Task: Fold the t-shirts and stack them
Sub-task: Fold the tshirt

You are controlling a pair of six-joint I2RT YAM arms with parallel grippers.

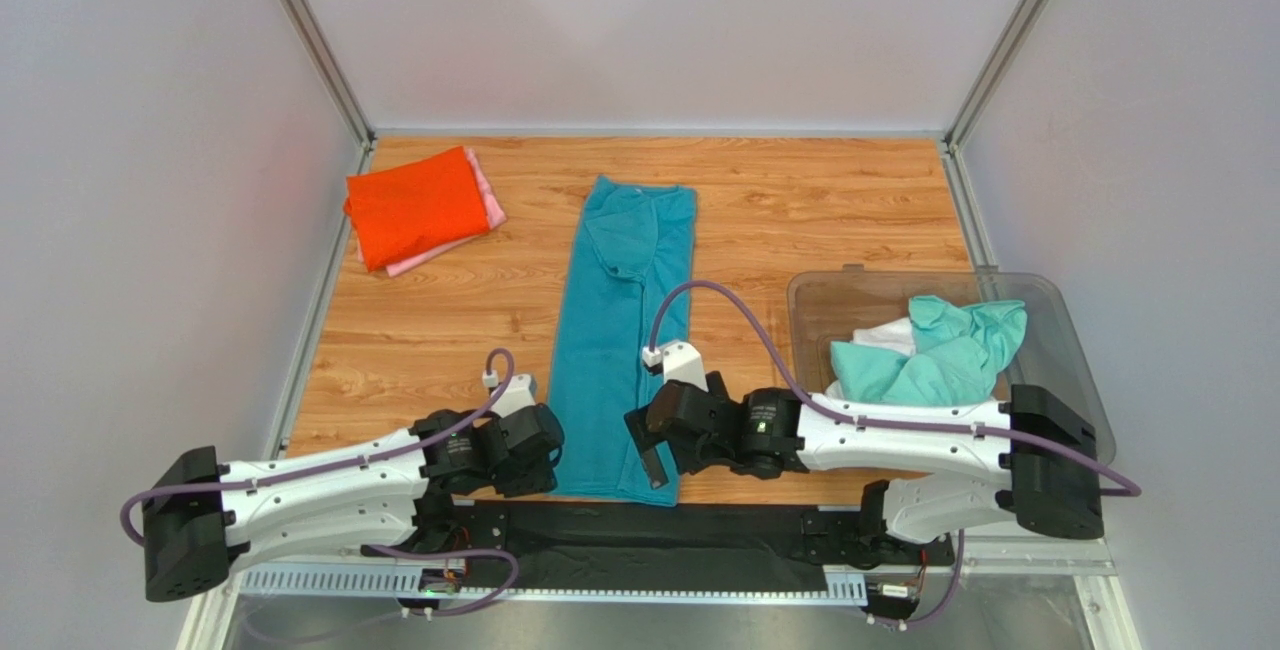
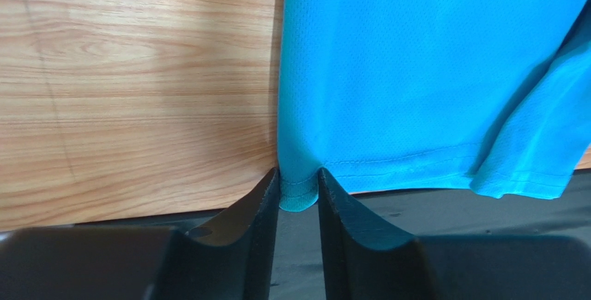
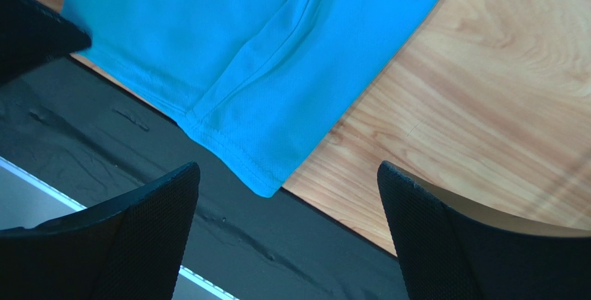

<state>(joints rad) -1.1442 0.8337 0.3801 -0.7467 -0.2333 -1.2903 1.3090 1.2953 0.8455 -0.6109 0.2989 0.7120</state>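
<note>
down the middle of the top view, the teal t-shirt [image 1: 619, 335] is laid on the wooden table [image 1: 436, 335] as a long narrow strip, with its hem at the bottom. at the hem's lower left corner, the cloth is pinched between the nearly closed fingers of the left gripper [image 2: 299, 175]. the right gripper [image 3: 286, 170] is held wide open over the lower right corner, and nothing is gripped by it.

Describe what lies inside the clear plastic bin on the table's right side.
A crumpled mint-green t-shirt fills most of the clear plastic bin, lying over a white cloth that shows at its left. Anything beneath them is covered.
</note>
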